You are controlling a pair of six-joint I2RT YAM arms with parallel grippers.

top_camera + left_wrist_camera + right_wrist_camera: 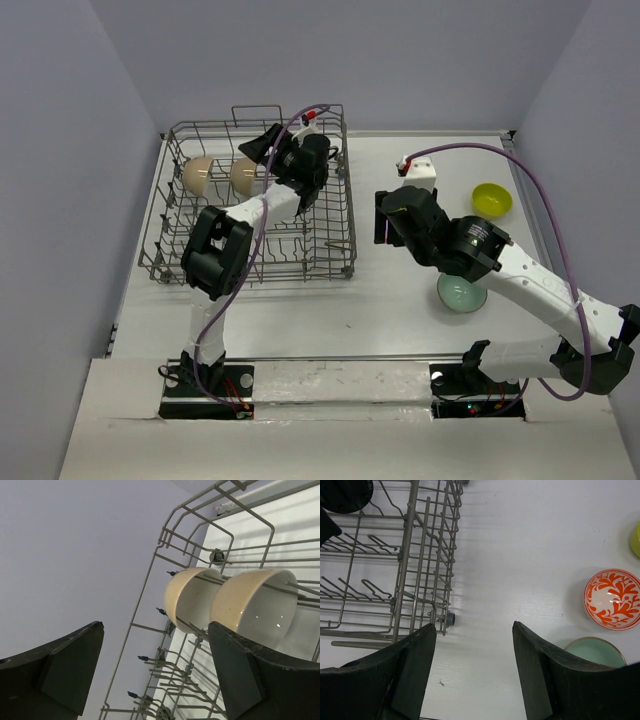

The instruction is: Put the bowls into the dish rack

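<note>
The grey wire dish rack (330, 262) stands at the left. Two cream-white bowls (198, 175) (245, 176) stand on edge among the tines at its far left; both show in the left wrist view (192, 602) (255, 605). My left gripper (258, 150) (155, 670) is open and empty, just right of them above the rack. My right gripper (384, 222) (475, 655) is open and empty over bare table, right of the rack (420, 555). The orange-red patterned bowl (612, 599) and celadon bowl (462, 293) (596, 651) sit to its right. The yellow-green bowl (492, 200) is farther right.
Grey walls close in the table on the left, back and right. The rack's near-right corner foot (450, 618) is close to my right gripper's left finger. The right arm covers the patterned bowl in the top view.
</note>
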